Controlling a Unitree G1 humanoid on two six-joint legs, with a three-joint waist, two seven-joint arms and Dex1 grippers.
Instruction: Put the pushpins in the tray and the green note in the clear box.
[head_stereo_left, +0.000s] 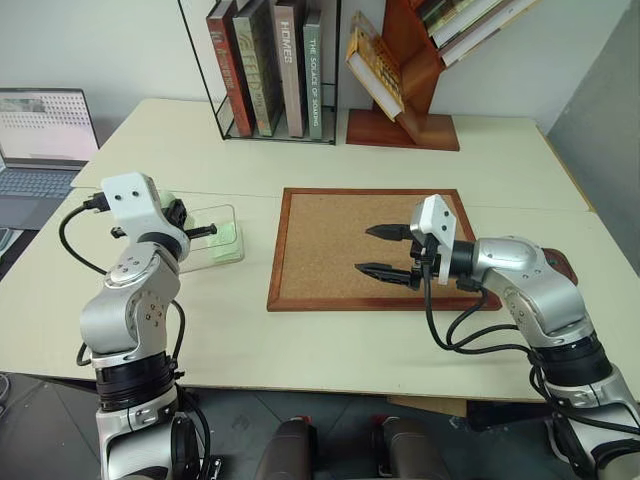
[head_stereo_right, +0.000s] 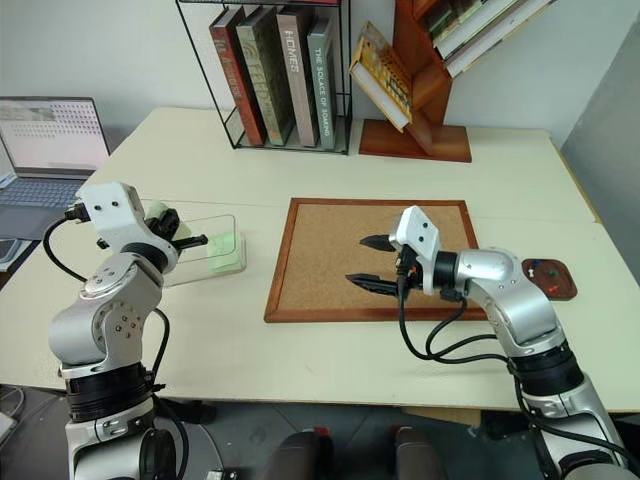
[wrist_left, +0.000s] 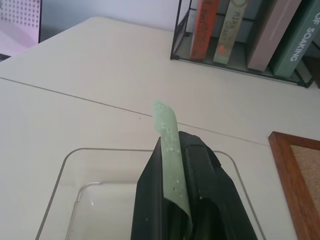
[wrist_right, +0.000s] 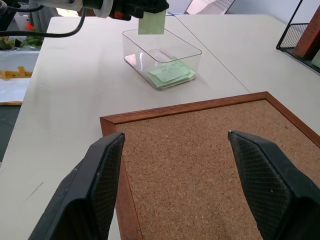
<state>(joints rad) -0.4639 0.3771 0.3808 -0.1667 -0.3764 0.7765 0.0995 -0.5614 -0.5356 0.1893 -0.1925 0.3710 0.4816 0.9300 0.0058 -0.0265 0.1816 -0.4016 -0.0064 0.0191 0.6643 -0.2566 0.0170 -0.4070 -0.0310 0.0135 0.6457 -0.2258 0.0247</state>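
Black fingers (wrist_right: 102, 185) of the right gripper (head_stereo_left: 378, 250) stand spread wide and grasp nothing, hovering over the cork board (head_stereo_left: 330, 250), whose wooden frame is cut off at the edges of the right wrist view. Behind it, the wire book rack (head_stereo_left: 270, 70) holds upright volumes; spines read "HOMES" and "THE SOLACE OF SOAKING", and the other titles are too small to read. Part of a laptop (head_stereo_left: 40, 150) shows at the table's far left edge, its screen text illegible. On the left, the clear box (wrist_right: 160, 60) sits on the table with pale green slips lying flat inside; any writing on them cannot be made out. Above it, the left gripper (wrist_left: 182, 145) is clenched on the green note (wrist_left: 170, 150), which sticks up past the fingertips, over the box. By the right arm, the tray (head_stereo_right: 548, 277) is partly hidden in the left eye view; 2 or 3 pushpins (head_stereo_right: 540, 267) show as mere specks on it.
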